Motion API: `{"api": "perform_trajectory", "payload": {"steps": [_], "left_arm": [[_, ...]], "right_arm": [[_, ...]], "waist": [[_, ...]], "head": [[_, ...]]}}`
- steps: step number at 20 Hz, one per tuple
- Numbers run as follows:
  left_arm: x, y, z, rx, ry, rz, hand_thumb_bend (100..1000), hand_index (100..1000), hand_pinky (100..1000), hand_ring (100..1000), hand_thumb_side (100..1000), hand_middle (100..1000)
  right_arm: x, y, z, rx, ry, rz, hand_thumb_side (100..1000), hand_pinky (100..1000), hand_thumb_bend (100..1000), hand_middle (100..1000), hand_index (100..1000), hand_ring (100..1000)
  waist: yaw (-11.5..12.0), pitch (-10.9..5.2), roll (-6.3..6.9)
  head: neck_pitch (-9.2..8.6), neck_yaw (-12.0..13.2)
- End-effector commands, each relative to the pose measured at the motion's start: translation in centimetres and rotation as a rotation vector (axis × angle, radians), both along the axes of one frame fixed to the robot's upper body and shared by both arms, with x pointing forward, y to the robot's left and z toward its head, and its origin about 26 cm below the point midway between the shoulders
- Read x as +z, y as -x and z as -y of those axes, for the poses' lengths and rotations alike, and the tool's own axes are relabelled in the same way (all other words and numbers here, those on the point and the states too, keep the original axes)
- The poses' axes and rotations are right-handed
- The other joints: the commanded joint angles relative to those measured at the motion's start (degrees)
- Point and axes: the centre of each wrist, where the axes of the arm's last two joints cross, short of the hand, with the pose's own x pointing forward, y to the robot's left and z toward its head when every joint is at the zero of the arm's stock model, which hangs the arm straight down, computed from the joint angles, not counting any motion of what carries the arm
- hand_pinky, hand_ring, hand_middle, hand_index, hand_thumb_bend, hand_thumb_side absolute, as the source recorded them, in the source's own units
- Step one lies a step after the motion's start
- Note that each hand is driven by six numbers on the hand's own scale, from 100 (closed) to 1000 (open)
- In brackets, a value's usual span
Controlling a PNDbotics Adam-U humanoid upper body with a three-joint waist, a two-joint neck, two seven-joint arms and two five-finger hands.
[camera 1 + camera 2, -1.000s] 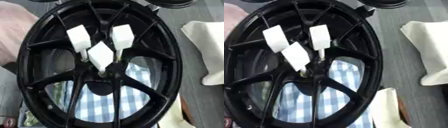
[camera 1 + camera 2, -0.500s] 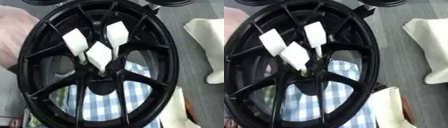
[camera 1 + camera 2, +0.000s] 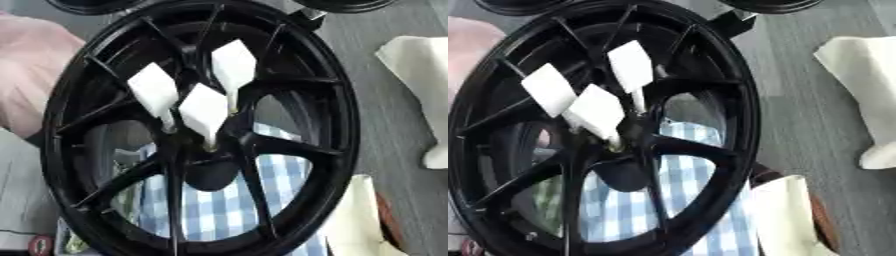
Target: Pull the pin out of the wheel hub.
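Note:
A large black spoked wheel hub (image 3: 337, 125) fills most of both views, lying over a blue-and-white checked cloth (image 3: 219, 210). Three pins with white flag-like heads stand in the hub's centre: one at the left (image 3: 155, 93), one in the middle (image 3: 204, 110) and one at the upper right (image 3: 234, 65). Their thin stems run down into holes around the dark centre bore (image 3: 210, 172). Neither of my hands shows in either view.
A cream cloth (image 3: 864, 95) lies on the grey floor at the right, and another cream piece (image 3: 785, 215) sits at the lower right by the rim. A pink cloth (image 3: 31, 75) lies at the left. Dark round objects (image 3: 87, 5) sit at the top edge.
The hub has turned counter-clockwise, while its surroundings have only shifted slightly. The three pins stay in the hub in the same arrangement.

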Motion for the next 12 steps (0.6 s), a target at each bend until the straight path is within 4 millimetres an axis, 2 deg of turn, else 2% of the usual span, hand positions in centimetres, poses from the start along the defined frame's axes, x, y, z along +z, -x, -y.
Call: {"api": "perform_trajectory", "payload": {"steps": [1, 9, 10, 12], "left_arm": [[0.68, 0.32, -0.20, 0.007, -0.016, 0.022, 296, 790, 785, 895, 769, 774], [0.66, 0.32, -0.19, 0.007, -0.017, 0.023, 297, 790, 786, 895, 768, 774], [0.65, 0.32, -0.18, 0.006, -0.017, 0.023, 296, 790, 786, 895, 768, 774], [0.63, 0.32, -0.18, 0.006, -0.017, 0.022, 295, 790, 786, 895, 769, 774]], "right_arm": [[1.09, 0.36, 0.64, -0.026, 0.004, 0.035, 472, 844, 103, 848, 881, 847], [1.55, 0.35, 0.14, 0.005, -0.036, 0.120, 408, 844, 100, 816, 861, 833], [1.63, 0.33, 0.09, 0.007, -0.039, 0.125, 373, 845, 100, 819, 864, 834], [1.73, 0.30, 0.01, 0.010, -0.044, 0.130, 378, 846, 100, 815, 861, 833]], "waist": [[-0.1, -1.47, -0.15], [-0.2, -1.53, -0.15], [-0.2, -1.54, -0.18], [-0.1, -1.55, -0.25]], "head": [[-0.12, 0.2], [-0.15, -0.1], [-0.15, -0.1], [-0.12, -0.1]]}}
